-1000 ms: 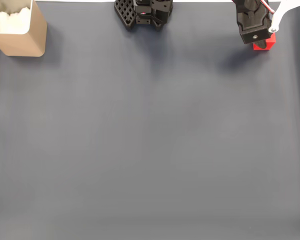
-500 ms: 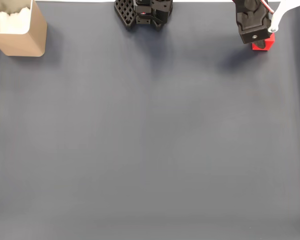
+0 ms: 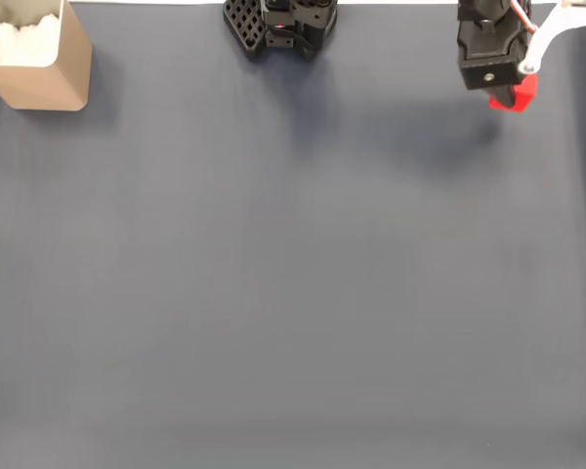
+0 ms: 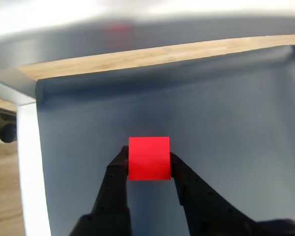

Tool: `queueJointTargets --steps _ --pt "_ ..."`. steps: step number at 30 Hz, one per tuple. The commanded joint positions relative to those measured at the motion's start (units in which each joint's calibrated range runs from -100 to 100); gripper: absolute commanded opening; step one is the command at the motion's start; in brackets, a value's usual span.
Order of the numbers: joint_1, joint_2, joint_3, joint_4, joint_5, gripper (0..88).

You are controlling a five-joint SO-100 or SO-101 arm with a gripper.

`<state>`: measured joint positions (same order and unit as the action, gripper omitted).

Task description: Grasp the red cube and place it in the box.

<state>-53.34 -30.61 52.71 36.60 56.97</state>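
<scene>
In the wrist view the red cube (image 4: 149, 158) is pinched between the two black fingers (image 4: 117, 173) of my gripper (image 4: 148, 160), which is shut on it, and it hangs above the dark mat. In the fixed view the gripper (image 3: 509, 90) is at the top right, and the red cube (image 3: 520, 96) peeks out under it, with its shadow cast to the left. The tan box (image 3: 37, 54) with white lining stands at the top left corner, far from the gripper.
A dark grey mat (image 3: 293, 274) covers the table. The arm's black base (image 3: 278, 24) sits at the top centre. In the wrist view the mat's edge, a white strip (image 4: 32, 167) and a wooden surface (image 4: 152, 53) lie close behind the cube.
The gripper has lifted the cube off the mat; the cube now looks tilted, and the shadow has spread to the left and away from it.
</scene>
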Motion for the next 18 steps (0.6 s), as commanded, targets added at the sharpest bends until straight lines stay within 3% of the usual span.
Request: queueJointTargets --steps 1,18 --pt "4.69 -5.78 -3.72 3.4 -0.1 3.6" --pt "25.14 -13.76 -9.19 15.21 -1.32 2.3"
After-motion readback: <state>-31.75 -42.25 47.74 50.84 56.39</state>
